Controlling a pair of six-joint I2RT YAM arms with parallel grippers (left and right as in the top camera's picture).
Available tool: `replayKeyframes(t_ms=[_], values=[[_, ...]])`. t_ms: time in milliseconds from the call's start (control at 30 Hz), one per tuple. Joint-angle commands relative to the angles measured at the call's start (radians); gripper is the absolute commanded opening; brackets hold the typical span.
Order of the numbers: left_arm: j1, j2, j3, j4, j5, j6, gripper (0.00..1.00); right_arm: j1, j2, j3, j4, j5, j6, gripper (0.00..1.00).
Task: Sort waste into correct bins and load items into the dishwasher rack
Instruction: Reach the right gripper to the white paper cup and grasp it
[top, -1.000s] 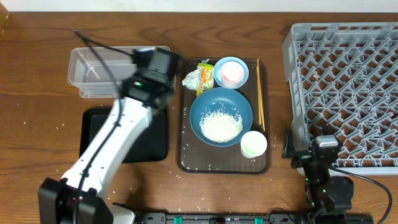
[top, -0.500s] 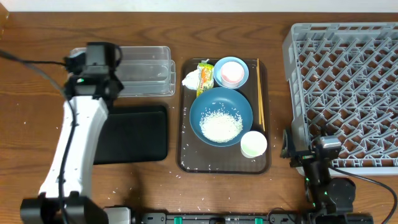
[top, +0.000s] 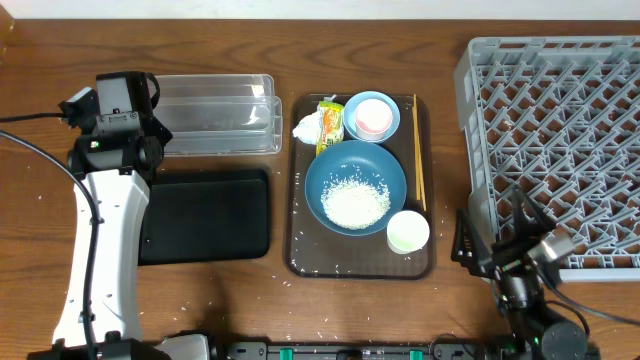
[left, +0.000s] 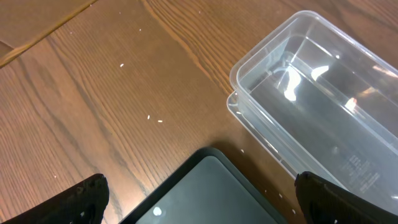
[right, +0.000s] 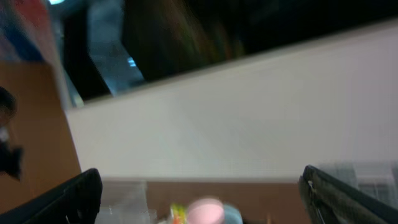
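Observation:
The crumpled tissue (top: 307, 126) and yellow-green wrapper (top: 329, 124) lie at the back left of the brown serving tray (top: 298, 250). Rice (top: 355, 204) sits in the large blue bowl (top: 322, 172). Beside it are the small bowl (top: 372, 116), white cup (top: 408, 232) and chopsticks (top: 418, 160). The clear tub (top: 215, 115) and black tray (top: 215, 215) lie to the left. My left gripper (top: 128, 140) (left: 205, 196) hangs open and empty over the black tray's corner (left: 211, 186), by the tub's end (left: 311, 93). My right gripper (top: 497, 235) (right: 208, 196) is open and empty, raised beside the rack (top: 560, 140).
Loose rice grains (left: 158, 121) dot the wood around the bins and along the front edge. The right wrist view is blurred and faces a pale wall, with the small bowl (right: 205, 211) low in frame. The rack takes up the right side of the table.
My left arm swung left from the serving tray's edge to the tub's left end, and its jaws widened. My right gripper tipped upward near the rack's front corner.

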Motion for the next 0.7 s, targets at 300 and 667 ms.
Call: replayKeyframes(t_ms=[300, 667], values=[[0.002, 0.002, -0.001, -0.003, -0.016, -0.005, 0.98, 0.013, 0.172, 0.367, -0.237, -0.072, -0.177, 0.99], [0.003, 0.002, -0.001, -0.003, -0.016, -0.005, 0.98, 0.016, 0.812, 1.073, -1.099, -0.152, -0.323, 0.99]])
